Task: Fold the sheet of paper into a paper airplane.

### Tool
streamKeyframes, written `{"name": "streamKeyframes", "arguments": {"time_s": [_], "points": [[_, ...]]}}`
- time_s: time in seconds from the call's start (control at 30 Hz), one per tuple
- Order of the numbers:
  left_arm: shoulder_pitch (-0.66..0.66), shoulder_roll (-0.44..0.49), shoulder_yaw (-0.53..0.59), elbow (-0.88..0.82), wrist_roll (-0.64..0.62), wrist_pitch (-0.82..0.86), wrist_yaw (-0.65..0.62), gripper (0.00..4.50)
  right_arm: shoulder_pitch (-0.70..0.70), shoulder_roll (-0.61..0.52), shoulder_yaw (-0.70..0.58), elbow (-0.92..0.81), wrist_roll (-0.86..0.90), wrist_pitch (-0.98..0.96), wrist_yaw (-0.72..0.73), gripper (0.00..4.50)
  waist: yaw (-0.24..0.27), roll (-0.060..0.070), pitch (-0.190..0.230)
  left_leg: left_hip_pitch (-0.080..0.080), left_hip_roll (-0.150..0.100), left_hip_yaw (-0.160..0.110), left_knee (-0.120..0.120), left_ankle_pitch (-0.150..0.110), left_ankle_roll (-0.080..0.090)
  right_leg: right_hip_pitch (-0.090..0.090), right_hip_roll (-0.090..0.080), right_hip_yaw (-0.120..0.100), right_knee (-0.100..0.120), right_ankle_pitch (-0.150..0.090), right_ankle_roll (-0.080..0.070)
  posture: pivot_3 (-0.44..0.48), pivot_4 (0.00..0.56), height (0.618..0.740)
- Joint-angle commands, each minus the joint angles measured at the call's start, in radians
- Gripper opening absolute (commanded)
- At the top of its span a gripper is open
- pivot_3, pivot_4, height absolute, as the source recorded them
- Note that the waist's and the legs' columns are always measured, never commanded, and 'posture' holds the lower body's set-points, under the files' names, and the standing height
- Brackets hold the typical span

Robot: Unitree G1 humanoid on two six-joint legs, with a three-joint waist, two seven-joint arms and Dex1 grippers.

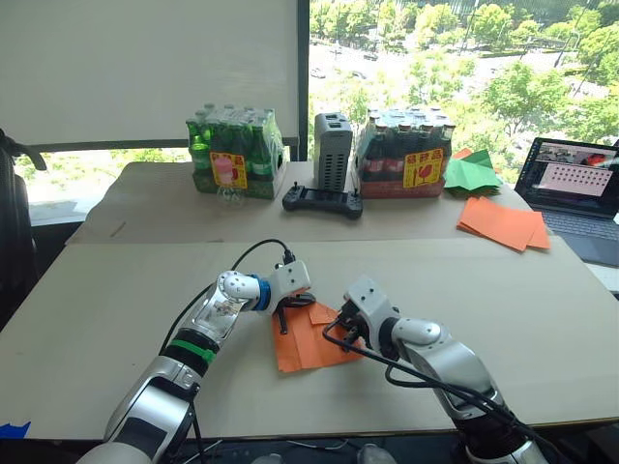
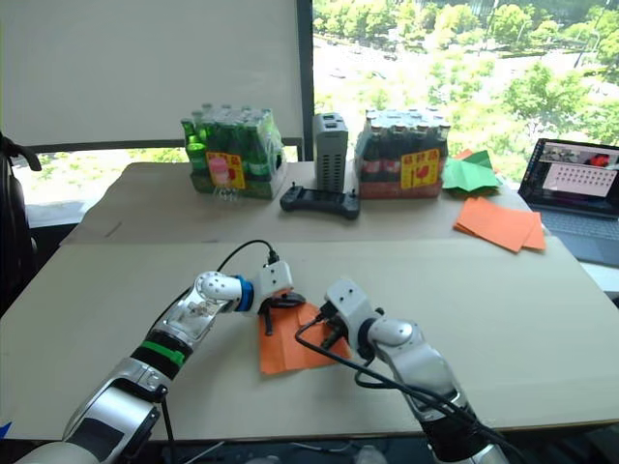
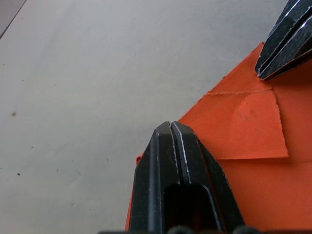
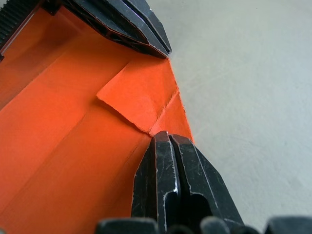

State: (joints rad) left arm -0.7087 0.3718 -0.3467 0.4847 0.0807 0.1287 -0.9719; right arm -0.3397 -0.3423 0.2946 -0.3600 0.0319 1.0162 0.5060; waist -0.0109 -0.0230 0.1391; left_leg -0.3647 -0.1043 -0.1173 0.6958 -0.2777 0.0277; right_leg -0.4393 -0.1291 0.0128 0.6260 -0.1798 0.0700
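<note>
Paper, the sheet of paper (image 1: 302,344), lies flat on the near table (image 1: 116,300) between the two arms, with one small corner flap already turned down at its far edge. The left gripper (image 3: 171,127) has its fingers pressed together, tips resting at the sheet's edge at about 12 o'clock of the paper; the right gripper (image 4: 167,139) is likewise pressed together, tip down on the flap's crease at about 1 o'clock. Neither pinches the sheet. I judge it very light, thin and limp, prone to slide on the smooth tabletop and to tear or crumple; best pinned with one tip and lifted by a free corner or edge.
</note>
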Motion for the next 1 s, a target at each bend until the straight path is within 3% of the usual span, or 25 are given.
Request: {"name": "streamKeyframes", "arguments": {"time_s": [0.03, 0.6, 1.0], "points": [[-0.002, -0.001, -0.013, 0.015, 0.017, -0.004, -0.010, 0.00, 0.034, -0.025, -0.006, 0.020, 0.013, 0.080, -0.011, 0.02, 0.000, 0.000, 0.000, 0.000, 0.000, 0.000, 0.000, 0.000, 0.000, 0.000, 0.000, 0.000, 0.000, 0.000, 0.000, 0.000, 0.150, 0.699], [-0.014, -0.010, -0.008, 0.032, 0.018, -0.019, 0.000, 0.00, -0.086, -0.009, -0.148, -0.111, 0.181, 0.063, 0.023, 0.02, -0.001, 0.000, 0.000, -0.003, 0.000, 0.000, 0.000, 0.000, 0.000, -0.003, 0.000, 0.000, 0.000, 0.000, 0.001, 0.000, 0.150, 0.699], [-0.008, -0.012, -0.006, 0.011, 0.017, -0.008, 0.002, 0.00, -0.195, 0.024, 0.041, 0.174, 0.075, -0.142, -0.015, 0.02, -0.002, 0.000, 0.001, -0.004, -0.001, 0.000, -0.001, 0.000, 0.001, -0.004, -0.001, 0.000, -0.001, 0.002, -0.004, 0.000, 0.150, 0.699]]}}
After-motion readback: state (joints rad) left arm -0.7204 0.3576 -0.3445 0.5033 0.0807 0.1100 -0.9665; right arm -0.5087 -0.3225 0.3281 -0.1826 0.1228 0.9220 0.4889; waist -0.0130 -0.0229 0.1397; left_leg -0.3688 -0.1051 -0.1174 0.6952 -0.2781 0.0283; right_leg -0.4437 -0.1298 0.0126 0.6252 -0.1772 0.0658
